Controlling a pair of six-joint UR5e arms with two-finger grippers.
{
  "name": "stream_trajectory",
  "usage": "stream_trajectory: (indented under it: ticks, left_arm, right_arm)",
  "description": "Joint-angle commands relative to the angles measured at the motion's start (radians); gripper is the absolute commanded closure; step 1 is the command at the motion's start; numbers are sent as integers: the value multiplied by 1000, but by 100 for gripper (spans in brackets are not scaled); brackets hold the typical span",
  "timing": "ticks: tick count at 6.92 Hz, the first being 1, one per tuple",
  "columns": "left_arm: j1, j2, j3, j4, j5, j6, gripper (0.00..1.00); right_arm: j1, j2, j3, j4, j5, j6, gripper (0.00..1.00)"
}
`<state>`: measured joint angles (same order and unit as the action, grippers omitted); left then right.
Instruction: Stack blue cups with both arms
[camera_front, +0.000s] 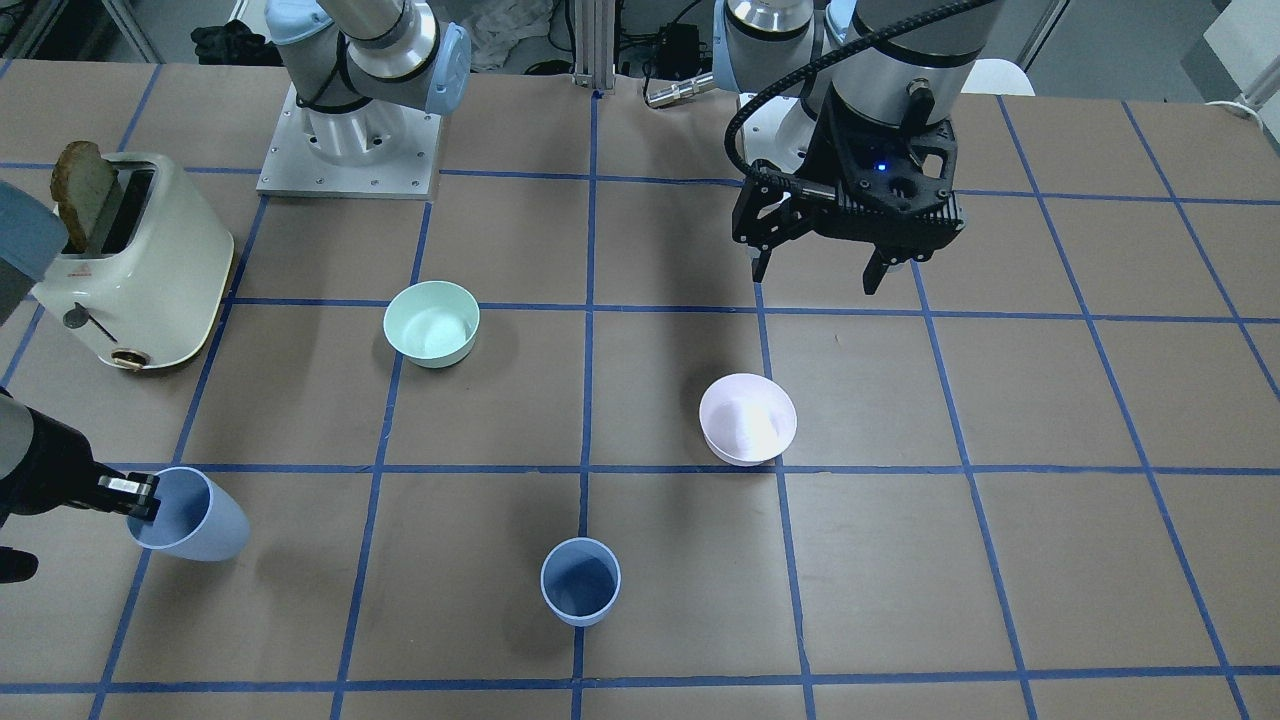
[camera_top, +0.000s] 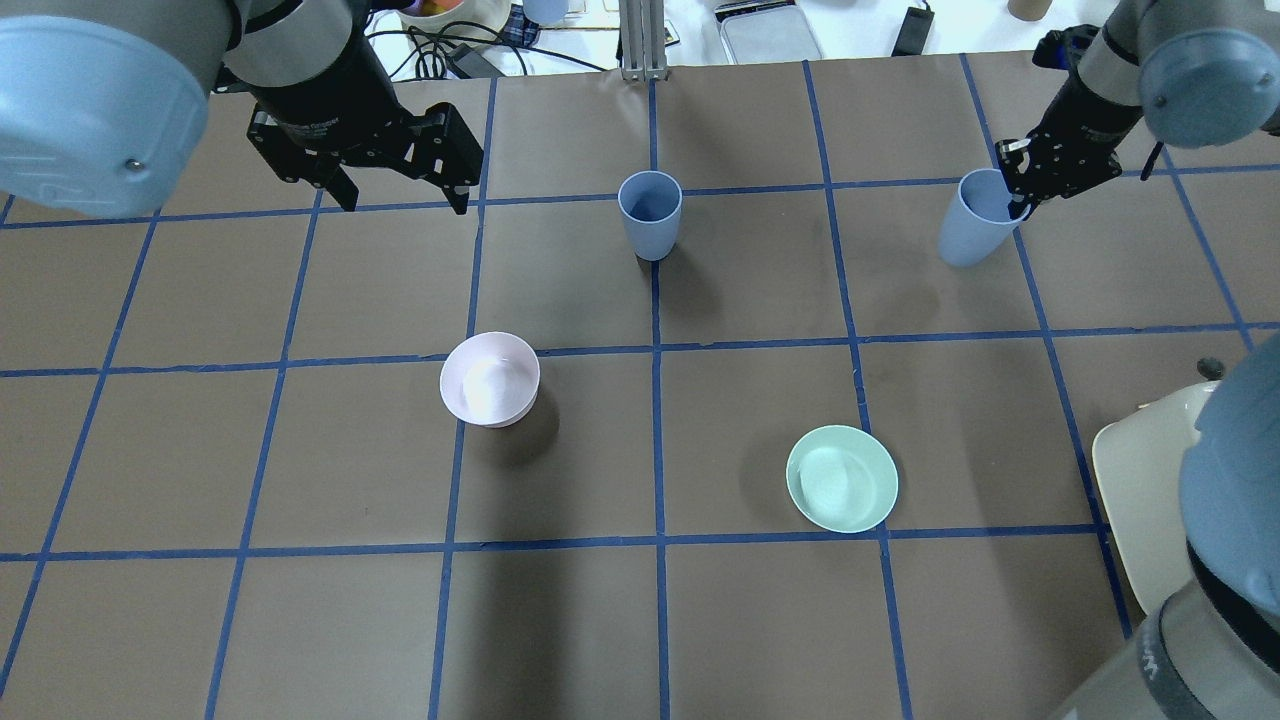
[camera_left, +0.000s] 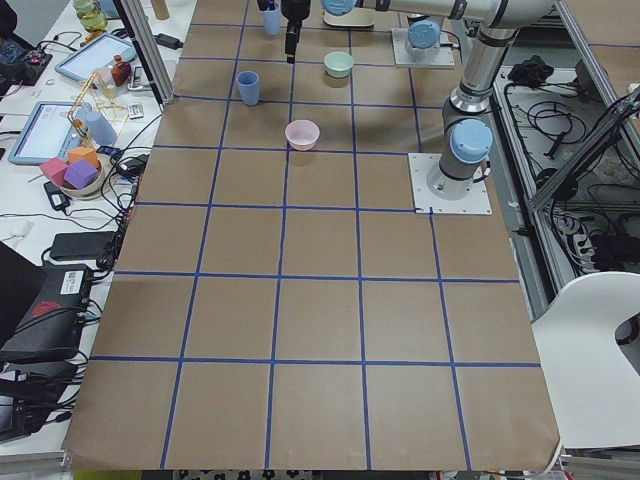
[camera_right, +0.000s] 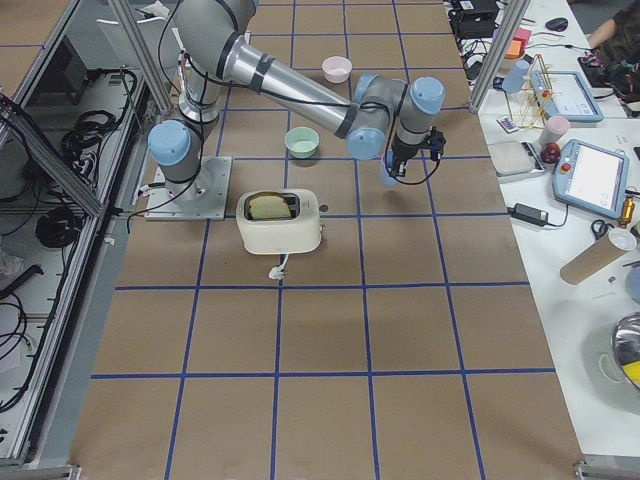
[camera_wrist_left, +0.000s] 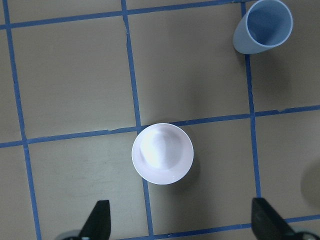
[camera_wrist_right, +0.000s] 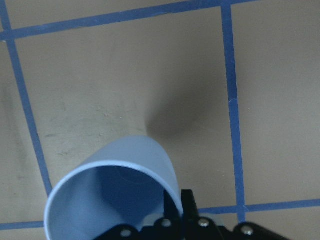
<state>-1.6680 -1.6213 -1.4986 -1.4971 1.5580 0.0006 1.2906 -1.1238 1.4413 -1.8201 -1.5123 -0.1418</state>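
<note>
Two-arm workcell on a brown table (camera_top: 200, 450) ruled with blue tape lines.

The right gripper (camera_top: 1015, 200) is closed on the rim of the held blue cup (camera_top: 972, 225). One finger is inside the mouth and the other is against the outer wall, as the right wrist view shows. This cup is tilted, its open mouth turned up toward the gripper, and it lies near the table's end on the robot's right. Whether its base touches the table cannot be told.

The left gripper (camera_front: 815, 275) hangs above the table with its fingers (camera_front: 878, 272) spread wide, gripping and touching nothing. In the left wrist view the two fingertips stand far apart at the lower edge. The pale pink bowl (camera_wrist_left: 162, 153) lies between and beyond them.

The free blue cup (camera_top: 650, 215) stands upright on the table's centre tape line, well apart from both grippers and from the held cup. The pink bowl is nearer the robot's left, and the mint-green bowl (camera_top: 842, 478) is on its right. A cream toaster (camera_front: 140, 265) holding a slice of bread (camera_front: 80, 185) stands near the right arm.
</note>
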Motion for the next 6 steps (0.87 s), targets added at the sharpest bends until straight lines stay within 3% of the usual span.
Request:
stream_trajectory:
  ticks: [1, 3, 6]
  left_arm:
    - [1, 1, 0, -2, 1, -2, 0]
    - [-1, 3, -2, -2, 2, 1, 0]
    - [-1, 3, -3, -2, 2, 1, 0]
  right_arm:
    - [152, -2, -148, 111, -8, 234, 100]
    - [315, 15, -227, 94, -5, 348, 100]
    - [519, 160, -447, 126, -34, 448, 100]
